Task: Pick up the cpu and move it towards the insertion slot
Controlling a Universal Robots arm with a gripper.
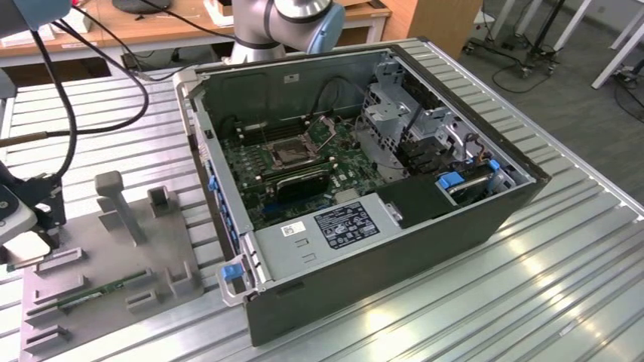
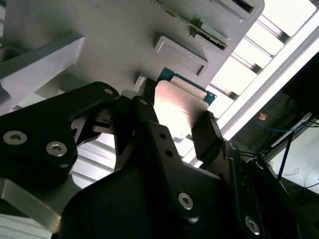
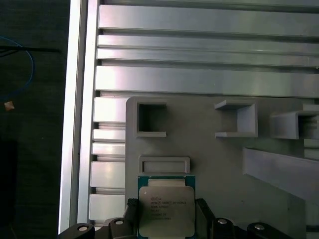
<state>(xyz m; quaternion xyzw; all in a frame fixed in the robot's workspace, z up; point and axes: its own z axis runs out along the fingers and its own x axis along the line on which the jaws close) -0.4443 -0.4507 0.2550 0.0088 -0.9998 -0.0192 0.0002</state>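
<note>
We see our gripper closed on the cpu, a finger pressed to each of two opposite edges in both wrist views. The chip is over the edge of the grey fixture plate, just beside a shallow pocket. In the exterior view the insertion slot lies well apart, inside the open computer case.

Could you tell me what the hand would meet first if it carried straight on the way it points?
Most likely the grey fixture plate, beneath the held cpu in the first wrist view; the remaining gap is unclear.
</note>
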